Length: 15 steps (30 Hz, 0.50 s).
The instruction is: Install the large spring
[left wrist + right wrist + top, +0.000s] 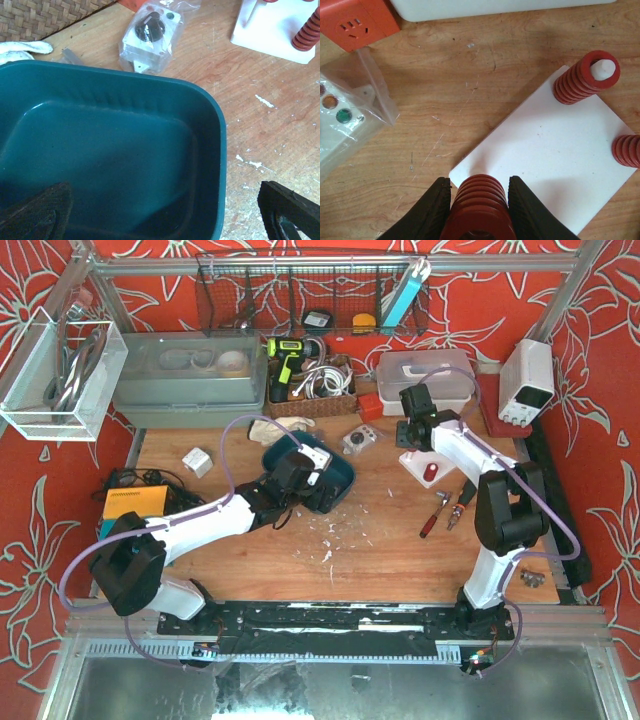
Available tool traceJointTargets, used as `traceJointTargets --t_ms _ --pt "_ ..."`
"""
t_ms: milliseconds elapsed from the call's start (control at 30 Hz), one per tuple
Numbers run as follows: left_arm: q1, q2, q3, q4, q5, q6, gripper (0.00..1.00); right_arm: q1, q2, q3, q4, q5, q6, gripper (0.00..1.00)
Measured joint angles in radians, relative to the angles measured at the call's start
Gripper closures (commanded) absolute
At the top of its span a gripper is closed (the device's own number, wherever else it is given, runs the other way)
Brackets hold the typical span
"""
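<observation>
The large red spring (480,210) is clamped between the two black fingers of my right gripper (480,200), which is shut on it. It stands upright over the near corner of the white base plate (555,150). Whether a peg is inside it is hidden. A second red spring (585,77) sits on a white peg at the plate's far corner, and a third spring (626,150) shows at the right edge. In the top view the right gripper (412,435) hovers at the plate (430,468). My left gripper (165,220) is open over the empty teal tray (220,130).
A bagged switch box (340,115) and an orange socket cube (355,22) lie left of the plate. Red-handled tools (435,515) lie near the right arm. A wicker basket (310,390), a white container (425,375) and a power supply (527,380) line the back.
</observation>
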Motion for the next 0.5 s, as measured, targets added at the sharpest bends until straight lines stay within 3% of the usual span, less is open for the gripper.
traceJointTargets --t_ms 200,300,400,500 --pt "0.0 0.0 0.0 -0.006 -0.004 0.0 0.0 -0.001 0.003 -0.012 0.018 -0.002 0.0 1.0" --pt "0.0 0.0 0.0 -0.015 -0.006 0.0 0.0 -0.003 0.027 -0.012 0.035 -0.023 -0.004 0.94" --pt "0.0 0.0 0.0 -0.019 -0.01 -0.002 0.0 -0.01 0.071 -0.012 0.043 -0.033 -0.004 0.83" --pt "0.0 0.0 0.0 -0.024 -0.012 -0.006 0.0 -0.012 0.093 -0.014 0.048 -0.039 -0.003 0.59"
